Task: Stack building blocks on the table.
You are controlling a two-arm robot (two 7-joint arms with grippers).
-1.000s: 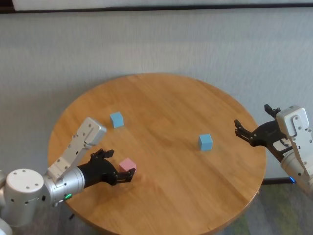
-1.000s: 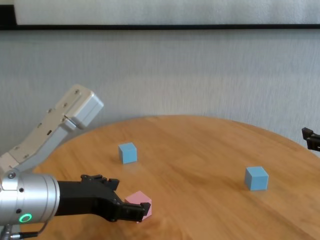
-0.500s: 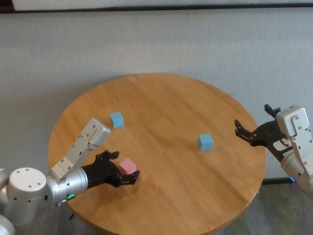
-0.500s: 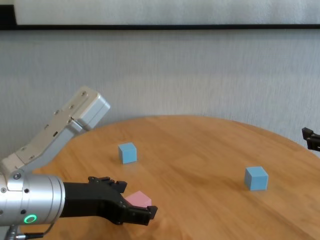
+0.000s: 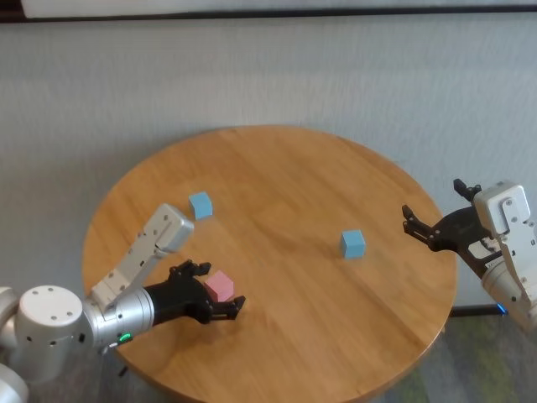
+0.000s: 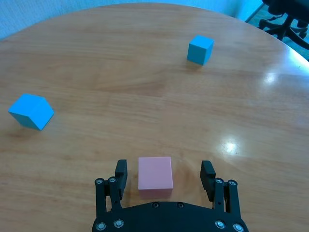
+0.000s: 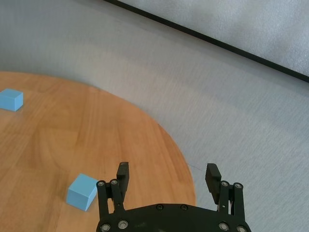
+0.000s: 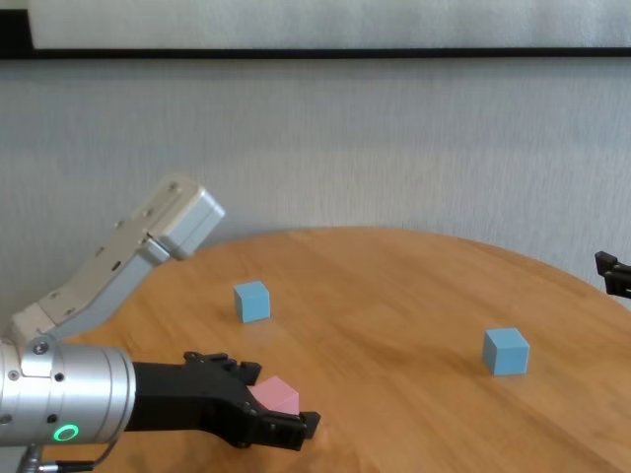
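Observation:
The pale pink cube (image 5: 221,285) rests on the round wooden table (image 5: 285,176) a little left of its middle. My left gripper (image 5: 220,288) is open and low over the table, with a finger on each side of the pink cube. The left wrist view shows gaps between the cube (image 6: 155,174) and both fingers. One light blue cube (image 5: 200,205) sits at the back left. The other (image 5: 352,243) sits at the right. My right gripper (image 5: 434,208) is open and empty, hovering just past the table's right edge.
A grey wall stands behind the table. The table rim (image 8: 414,235) curves across the chest view. An office chair base (image 6: 287,19) stands beyond the table's far side in the left wrist view.
My left gripper has slid forward, so the pink cube now lies deeper between its open fingers. The cubes and the right arm have not moved.

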